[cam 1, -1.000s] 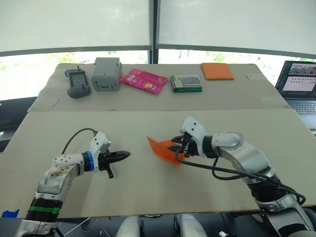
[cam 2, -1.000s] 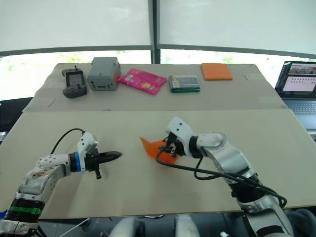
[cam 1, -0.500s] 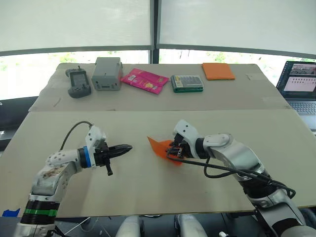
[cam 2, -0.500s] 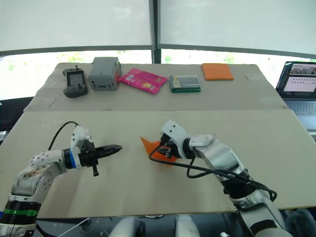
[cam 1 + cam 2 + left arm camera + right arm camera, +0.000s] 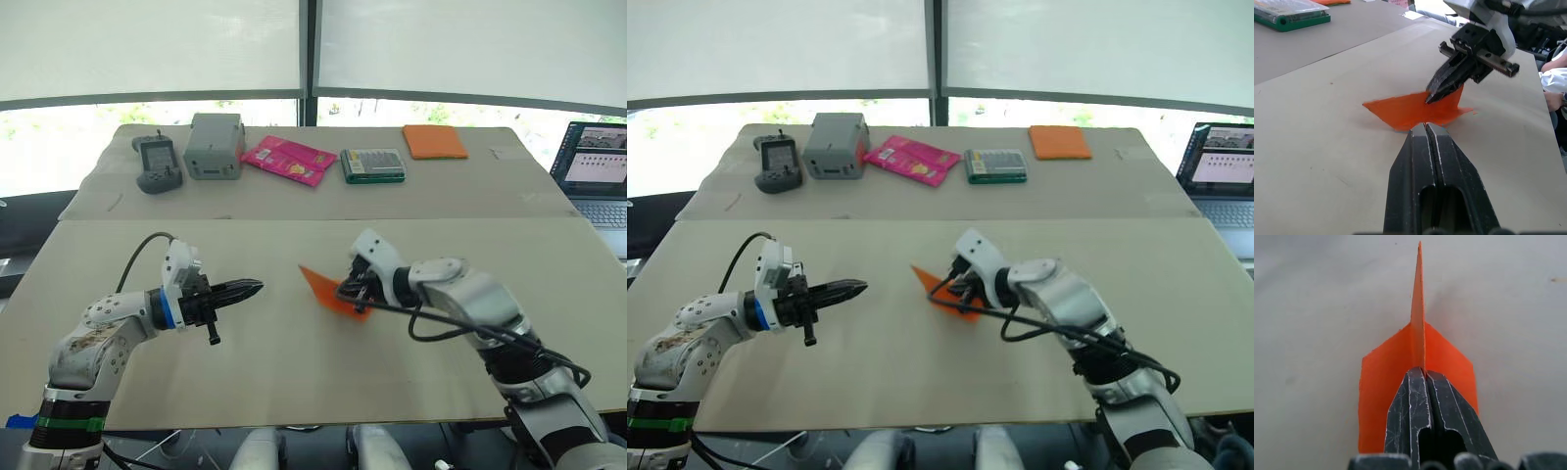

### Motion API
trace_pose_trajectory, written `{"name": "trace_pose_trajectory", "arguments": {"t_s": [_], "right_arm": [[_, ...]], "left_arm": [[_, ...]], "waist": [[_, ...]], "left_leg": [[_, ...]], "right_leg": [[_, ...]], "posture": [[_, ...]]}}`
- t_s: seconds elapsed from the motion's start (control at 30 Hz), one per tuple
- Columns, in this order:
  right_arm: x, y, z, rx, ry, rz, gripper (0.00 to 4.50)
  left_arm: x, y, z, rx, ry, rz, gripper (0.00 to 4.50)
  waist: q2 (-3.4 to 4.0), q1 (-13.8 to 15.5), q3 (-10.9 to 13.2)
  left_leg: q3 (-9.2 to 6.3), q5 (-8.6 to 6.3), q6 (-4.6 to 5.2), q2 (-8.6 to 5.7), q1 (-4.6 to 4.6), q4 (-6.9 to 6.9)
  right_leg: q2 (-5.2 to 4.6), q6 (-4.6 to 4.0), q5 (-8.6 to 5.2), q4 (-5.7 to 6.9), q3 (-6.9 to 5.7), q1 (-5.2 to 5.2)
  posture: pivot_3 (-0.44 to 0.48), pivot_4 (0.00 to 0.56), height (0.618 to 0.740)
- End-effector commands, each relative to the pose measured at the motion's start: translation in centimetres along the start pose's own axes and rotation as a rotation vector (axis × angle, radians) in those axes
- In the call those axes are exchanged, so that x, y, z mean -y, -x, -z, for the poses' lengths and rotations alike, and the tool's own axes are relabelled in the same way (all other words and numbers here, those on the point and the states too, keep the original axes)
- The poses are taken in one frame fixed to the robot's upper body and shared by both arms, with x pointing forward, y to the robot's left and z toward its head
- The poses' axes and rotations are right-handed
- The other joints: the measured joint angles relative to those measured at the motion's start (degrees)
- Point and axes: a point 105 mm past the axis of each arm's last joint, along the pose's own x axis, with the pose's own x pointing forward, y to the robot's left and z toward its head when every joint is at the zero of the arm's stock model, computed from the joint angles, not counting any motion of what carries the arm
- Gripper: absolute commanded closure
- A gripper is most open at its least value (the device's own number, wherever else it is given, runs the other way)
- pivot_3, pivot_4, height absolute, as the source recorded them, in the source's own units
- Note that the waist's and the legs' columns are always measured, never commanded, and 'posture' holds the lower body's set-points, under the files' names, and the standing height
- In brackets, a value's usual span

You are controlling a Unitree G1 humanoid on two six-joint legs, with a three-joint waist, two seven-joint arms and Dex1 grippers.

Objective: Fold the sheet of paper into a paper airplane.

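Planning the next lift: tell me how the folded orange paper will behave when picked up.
The paper airplane looks thin and layered, so probably very light and floppy where unsupported. The right gripper, shut on its raised central fold, likely stiffens it there. Its flat wings would probably slide easily on the smooth table.

A lab or test room: a plain tabletop (image 5: 294, 392) under blinded windows (image 5: 147, 44), with a laptop (image 5: 590, 162), a handheld controller (image 5: 155, 162) and a grey box (image 5: 214, 145).
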Motion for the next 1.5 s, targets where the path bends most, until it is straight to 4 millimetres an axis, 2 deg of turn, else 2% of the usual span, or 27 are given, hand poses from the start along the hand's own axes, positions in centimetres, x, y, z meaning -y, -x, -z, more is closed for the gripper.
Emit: {"name": "trace_pose_trajectory", "arguments": {"t_s": [0.03, 0.1, 0.23, 0.3, 0.37, 0.43, 0.47, 0.5, 0.6, 0.9, 1.07, 1.1, 1.23, 1.33, 1.43, 1.47, 1.5], "right_arm": [[8.2, 4.6, -1.0, 0.080, -0.080, 0.311, 4.48], [12.3, 6.9, -0.6, 0.107, -0.139, 0.481, 4.48], [19.5, 11.4, 0.4, 0.162, -0.239, 0.818, 4.48], [21.2, 12.5, 0.9, 0.181, -0.279, 0.928, 4.48], [22.0, 12.9, 1.6, 0.143, -0.250, 0.988, 4.48], [22.4, 13.2, 3.2, 0.095, -0.271, 1.027, 4.48], [22.5, 13.4, 3.7, 0.076, -0.267, 1.043, 4.48], [22.2, 12.8, 4.5, 0.092, -0.362, 0.977, 4.48], [21.4, 11.9, 5.9, 0.066, -0.428, 0.870, 4.48], [20.7, 11.7, 7.8, 0.022, -0.415, 0.797, 4.48], [20.4, 11.7, 8.4, 0.007, -0.416, 0.771, 2.90], [20.4, 11.8, 8.2, 0.014, -0.419, 0.768, 2.45], [20.9, 12.6, 6.1, 0.073, -0.365, 0.776, 1.08], [20.9, 13.7, 2.3, 0.154, -0.268, 0.728, 0.08], [19.7, 14.1, -0.6, 0.221, -0.155, 0.631, 0.03], [18.3, 13.9, -1.9, 0.256, -0.086, 0.546, 0.03], [16.0, 13.3, -3.4, 0.309, 0.007, 0.418, 0.03]], "left_arm": [[0.5, -0.6, -1.1, 0.023, -0.038, 0.038, 4.50], [0.6, -1.0, -1.1, 0.023, -0.037, 0.047, 4.50], [0.5, -1.8, -0.8, 0.029, -0.034, 0.052, 4.50], [0.4, -2.1, -0.7, 0.030, -0.034, 0.053, 4.50], [0.5, -2.2, -0.6, 0.028, -0.036, 0.056, 4.50], [0.6, -2.2, -0.5, 0.028, -0.036, 0.055, 4.50], [0.7, -2.2, -0.4, 0.028, -0.036, 0.053, 4.50], [0.7, -2.1, -0.4, 0.028, -0.036, 0.049, 4.50], [0.7, -2.0, 0.0, 0.021, -0.034, 0.045, 4.50], [0.5, -2.4, 0.0, 0.023, -0.034, 0.041, 4.50], [0.1, -2.5, -0.1, 0.029, -0.047, 0.032, 4.50], [0.0, -2.6, -0.2, 0.029, -0.051, 0.029, 4.50], [-0.4, -2.5, -0.2, 0.028, -0.050, 0.016, 4.50], [-0.7, -2.3, -0.6, 0.035, -0.043, 0.006, 4.50], [-1.2, -2.1, -1.1, 0.053, -0.038, -0.018, 4.50], [-1.4, -1.9, -1.2, 0.054, -0.045, -0.029, 4.50], [-1.6, -1.8, -1.3, 0.056, -0.042, -0.040, 4.50]], "waist": [[-0.01, 0.12, 0.00], [-0.01, 0.23, 0.01], [-0.02, -0.29, 0.02], [-0.04, -0.74, 0.04], [-0.04, -1.39, 0.04], [-0.04, -1.86, 0.04], [-0.04, -1.94, 0.04], [-0.03, -1.98, 0.04], [-0.02, -2.02, 0.05], [0.05, -1.87, 0.10], [0.06, -1.84, 0.10], [0.07, -1.84, 0.11], [0.09, -1.83, 0.12], [0.37, -1.85, 0.33], [0.54, -1.88, 0.46], [0.55, -1.88, 0.47], [0.55, -1.76, 0.47]], "left_leg": [[0.01, 0.00, 0.00, -0.01, 0.00, 0.01], [0.04, 0.00, 0.00, -0.04, 0.01, 0.02], [0.14, 0.00, 0.00, -0.04, 0.04, -0.05], [0.22, 0.01, -0.01, -0.05, 0.04, -0.11], [0.24, 0.01, -0.01, -0.03, 0.07, -0.19], [0.23, 0.01, -0.01, 0.02, 0.05, -0.23], [0.24, 0.00, -0.01, 0.02, 0.04, -0.23], [0.24, 0.00, -0.01, 0.02, 0.03, -0.22], [0.32, 0.00, 0.00, 0.01, 0.02, -0.20], [0.30, 0.00, 0.00, 0.02, 0.04, -0.19], [0.30, 0.00, 0.00, 0.01, 0.06, -0.18], [0.30, 0.00, 0.00, 0.01, 0.05, -0.18], [0.30, 0.00, 0.00, 0.01, 0.06, -0.18], [0.30, 0.00, 0.00, 0.00, 0.04, -0.18], [0.30, 0.00, 0.01, 0.01, 0.04, -0.16], [0.27, 0.00, 0.00, 0.04, 0.03, -0.17], [0.26, 0.00, 0.00, 0.06, 0.04, -0.19]], "right_leg": [[-0.01, 0.00, 0.00, -0.01, 0.00, 0.02], [-0.02, 0.00, 0.00, -0.06, 0.00, 0.07], [0.04, 0.00, 0.00, -0.09, 0.04, 0.06], [0.06, -0.01, 0.00, -0.09, 0.13, 0.02], [0.09, -0.01, 0.00, -0.11, 0.19, 0.02], [0.09, -0.01, 0.00, -0.09, 0.21, 0.02], [0.07, -0.01, 0.00, -0.08, 0.25, 0.02], [0.05, -0.01, 0.01, -0.05, 0.27, 0.02], [0.01, 0.05, 0.04, -0.06, 0.36, 0.04], [0.03, 0.06, 0.04, -0.06, 0.35, 0.04], [0.03, 0.06, 0.04, -0.05, 0.35, 0.06], [0.03, 0.06, 0.04, -0.05, 0.35, 0.05], [0.03, 0.06, 0.04, -0.03, 0.35, 0.05], [0.02, 0.07, 0.05, -0.02, 0.35, 0.05], [0.03, 0.09, 0.06, 0.00, 0.35, 0.04], [0.07, 0.09, 0.06, 0.02, 0.33, 0.03], [0.09, 0.09, 0.06, 0.05, 0.33, 0.02]], "posture": [[0.000, 0.150, 0.740], [0.000, 0.150, 0.740], [0.000, 0.150, 0.740], [0.000, 0.150, 0.740], [0.000, 0.150, 0.740], [0.000, 0.150, 0.740], [0.000, 0.150, 0.740], [0.000, 0.150, 0.740], [0.000, 0.150, 0.740], [0.000, 0.150, 0.740], [0.000, 0.150, 0.740], [0.000, 0.150, 0.740], [0.000, 0.150, 0.740], [0.000, 0.150, 0.740], [0.000, 0.150, 0.740], [0.000, 0.150, 0.740], [0.000, 0.150, 0.740]]}}
